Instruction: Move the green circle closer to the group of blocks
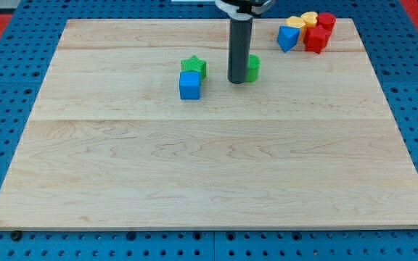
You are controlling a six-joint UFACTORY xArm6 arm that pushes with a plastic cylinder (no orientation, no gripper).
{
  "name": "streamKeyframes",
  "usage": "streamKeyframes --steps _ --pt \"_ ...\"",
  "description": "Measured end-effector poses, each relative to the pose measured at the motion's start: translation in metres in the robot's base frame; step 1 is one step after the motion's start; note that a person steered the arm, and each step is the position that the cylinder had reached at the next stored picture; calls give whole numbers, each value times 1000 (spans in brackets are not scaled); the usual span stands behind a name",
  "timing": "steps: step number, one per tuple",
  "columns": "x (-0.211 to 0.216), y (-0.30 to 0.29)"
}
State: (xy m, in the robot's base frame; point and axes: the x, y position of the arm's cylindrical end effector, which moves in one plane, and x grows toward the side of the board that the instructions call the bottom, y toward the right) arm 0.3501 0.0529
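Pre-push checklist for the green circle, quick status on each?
1. My tip at the green circle: ok, on its left side in the view; actual contact cannot tell.
2. Push line toward the group at the view's top right, blue block, yellow blocks, red blocks: ok.
3. Path between free of blocks: ok.
4. Green star and blue cube behind the tip, out of the way: ok.
5. Circle fully visible: not ok, rod hides part.
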Motion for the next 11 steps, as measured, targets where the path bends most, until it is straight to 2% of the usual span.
streamKeyframes --steps 2,4,8,11 --pt "-25 28" --pt "-37 12" --pt "-46 75" --pt "-48 90"
